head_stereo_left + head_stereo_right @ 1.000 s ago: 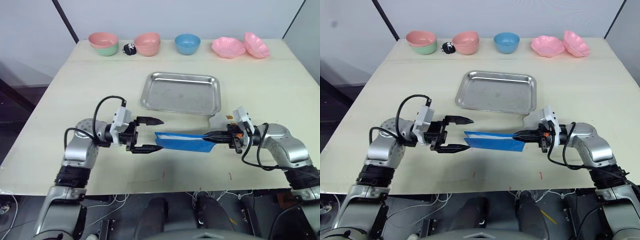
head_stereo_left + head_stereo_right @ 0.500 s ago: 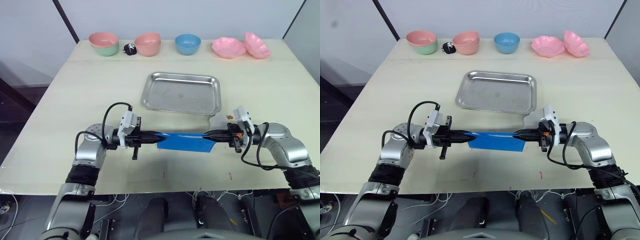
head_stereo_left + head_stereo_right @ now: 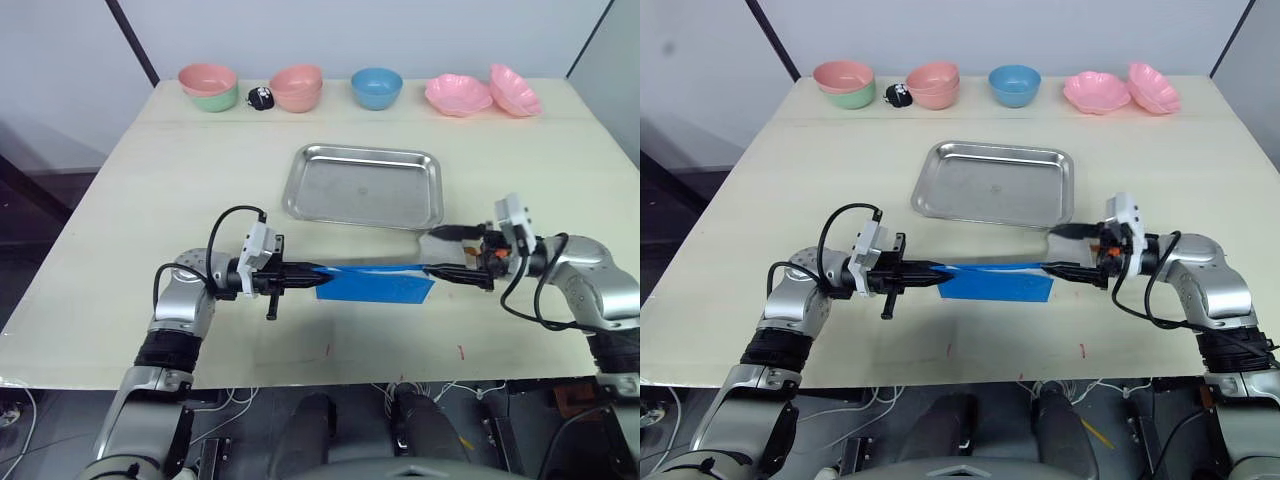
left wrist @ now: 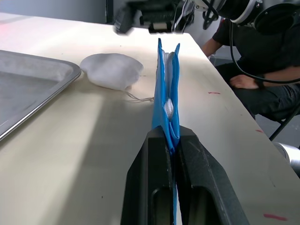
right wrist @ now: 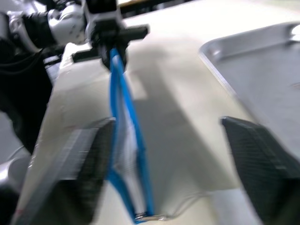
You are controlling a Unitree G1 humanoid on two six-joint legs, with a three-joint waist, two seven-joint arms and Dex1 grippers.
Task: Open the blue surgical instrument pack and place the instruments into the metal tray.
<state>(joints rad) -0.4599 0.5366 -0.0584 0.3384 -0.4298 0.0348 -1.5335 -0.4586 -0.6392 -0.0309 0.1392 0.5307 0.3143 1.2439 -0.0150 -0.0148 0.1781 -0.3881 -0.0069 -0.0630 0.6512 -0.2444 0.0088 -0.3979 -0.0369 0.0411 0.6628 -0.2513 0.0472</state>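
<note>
At centre frame, the left gripper [image 3: 300, 278] is pinching one end of the blue surgical instrument pack [image 3: 375, 283], fingers clamped flat on its edge, while the right gripper [image 3: 452, 254] is standing with its fingers spread wide at the pack's other end, gripping nothing. The pack is hanging edge-up just above the cream table [image 3: 130, 200], below the empty metal tray [image 3: 364, 185] in the frame. It is looking thin, limp and light, likely to sag and slip; its sealed border seems the surest place to take hold. A crumpled white wad [image 4: 111, 70] is lying near the tray's lower right corner. Coloured bowls [image 3: 376, 87] are lining the table's upper edge.
</note>
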